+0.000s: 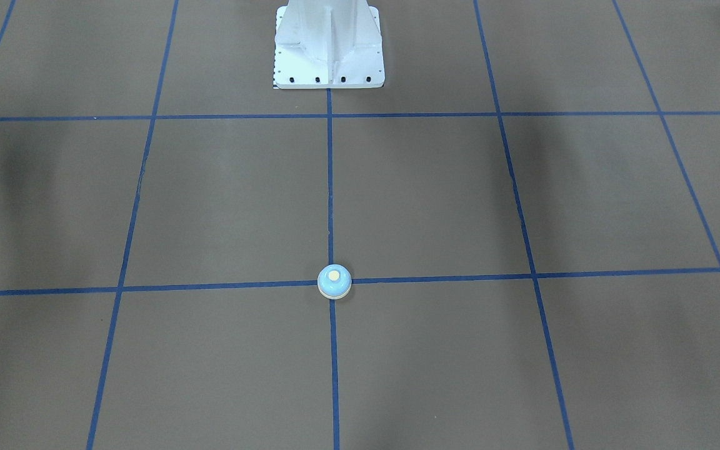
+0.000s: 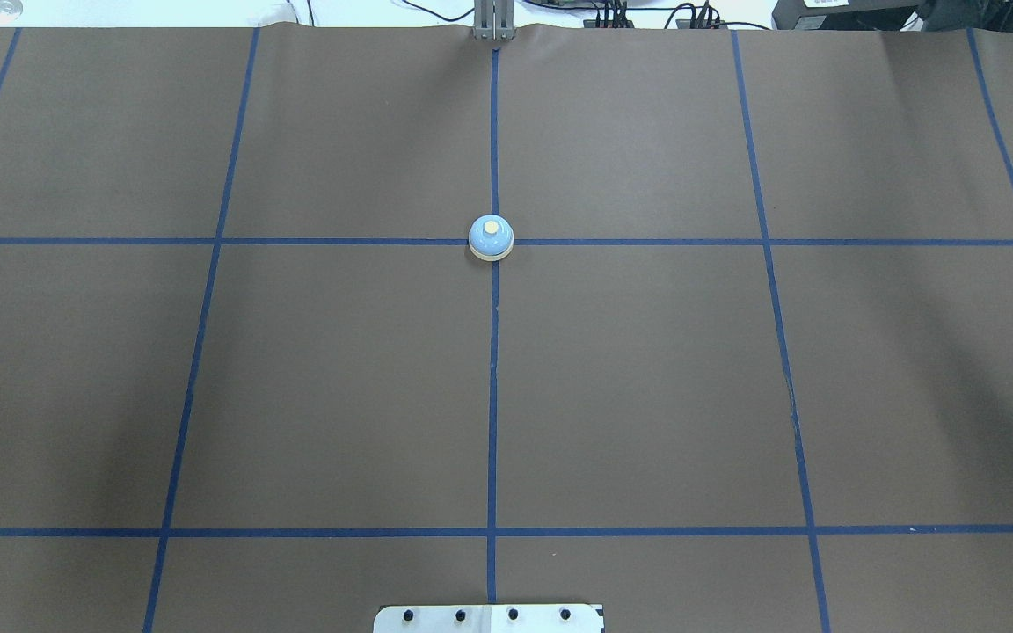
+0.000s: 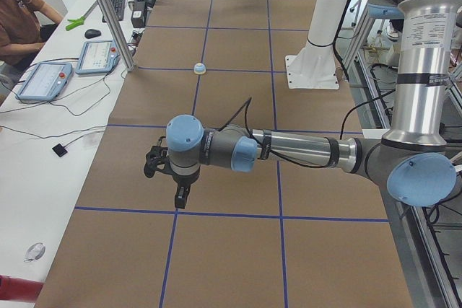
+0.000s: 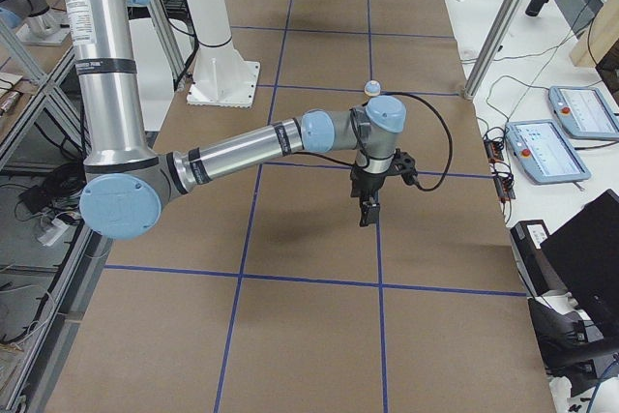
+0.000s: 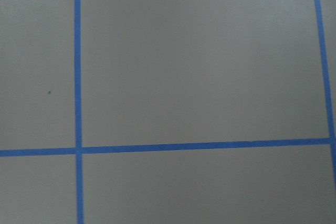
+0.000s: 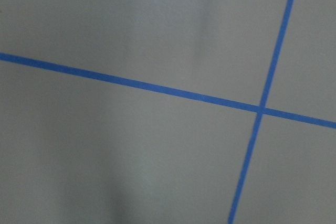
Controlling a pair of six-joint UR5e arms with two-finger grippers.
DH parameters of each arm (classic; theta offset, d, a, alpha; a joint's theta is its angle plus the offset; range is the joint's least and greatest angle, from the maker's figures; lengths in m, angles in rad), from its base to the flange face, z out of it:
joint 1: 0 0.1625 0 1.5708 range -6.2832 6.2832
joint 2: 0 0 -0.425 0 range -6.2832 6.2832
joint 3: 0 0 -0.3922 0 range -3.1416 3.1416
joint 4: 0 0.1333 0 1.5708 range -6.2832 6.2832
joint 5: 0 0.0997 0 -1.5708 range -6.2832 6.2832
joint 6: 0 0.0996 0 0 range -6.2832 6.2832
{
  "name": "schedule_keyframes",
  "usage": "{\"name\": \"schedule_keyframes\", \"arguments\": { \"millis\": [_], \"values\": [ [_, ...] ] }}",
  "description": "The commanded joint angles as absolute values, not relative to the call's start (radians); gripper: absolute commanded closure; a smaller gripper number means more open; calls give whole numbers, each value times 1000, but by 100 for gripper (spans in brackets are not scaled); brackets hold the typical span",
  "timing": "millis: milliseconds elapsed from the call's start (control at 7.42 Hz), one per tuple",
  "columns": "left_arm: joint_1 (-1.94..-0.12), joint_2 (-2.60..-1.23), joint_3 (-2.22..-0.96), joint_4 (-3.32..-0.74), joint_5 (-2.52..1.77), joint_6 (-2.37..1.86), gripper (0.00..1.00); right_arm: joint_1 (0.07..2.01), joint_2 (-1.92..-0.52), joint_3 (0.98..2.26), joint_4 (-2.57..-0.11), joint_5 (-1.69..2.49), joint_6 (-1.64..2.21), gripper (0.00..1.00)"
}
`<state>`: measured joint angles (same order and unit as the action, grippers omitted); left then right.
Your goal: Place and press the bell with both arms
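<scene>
The light-blue bell (image 1: 334, 282) with its cream button stands upright and alone on a crossing of blue tape lines at the table's middle. It also shows in the overhead view (image 2: 491, 238) and far off in both side views (image 3: 200, 69) (image 4: 371, 88). My left gripper (image 3: 182, 196) hangs pointing down over the table's left end, far from the bell. My right gripper (image 4: 368, 212) hangs pointing down over the right end, also far from it. Both show only in side views, so I cannot tell whether they are open or shut. Both wrist views show only brown paper and tape lines.
The white pedestal base (image 1: 329, 50) stands at the robot's edge of the table (image 2: 489, 618). Beyond the far edge a side bench holds tablets (image 3: 43, 81), cables and an aluminium post (image 3: 108, 12). An operator (image 3: 22, 12) sits there.
</scene>
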<state>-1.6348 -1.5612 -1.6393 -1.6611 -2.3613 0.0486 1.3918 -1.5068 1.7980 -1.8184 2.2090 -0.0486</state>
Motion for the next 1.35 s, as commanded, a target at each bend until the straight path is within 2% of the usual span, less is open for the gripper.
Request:
{"name": "schedule_keyframes", "arguments": {
  "millis": [0, 135, 404, 539, 943, 1213],
  "values": [
    [-1710, -1458, -1659, -1664, -2365, 133, 0, 1536, -1584, 1725, -1818, 2337, -150, 0],
    [-1729, -1435, -1666, -1673, -2365, 140, 0, 1539, -1572, 1741, -1816, 2361, -147, 0],
    [-1723, -1401, -1661, -1669, -2336, 117, 0, 1542, -1631, 1687, -1763, 2343, -150, 0],
    [-1721, -1408, -1702, -1664, -2285, 56, 0, 1567, -1652, 1690, -1752, 2310, -150, 0],
    [-1599, -1410, -1770, -1660, -2225, -76, 0, 1566, -1640, 1697, -1660, 2309, 11, 0],
    [-1586, -1408, -1790, -1658, -2223, -84, 0, 1566, -1640, 1686, -1643, 2310, 14, 0]
  ]
}}
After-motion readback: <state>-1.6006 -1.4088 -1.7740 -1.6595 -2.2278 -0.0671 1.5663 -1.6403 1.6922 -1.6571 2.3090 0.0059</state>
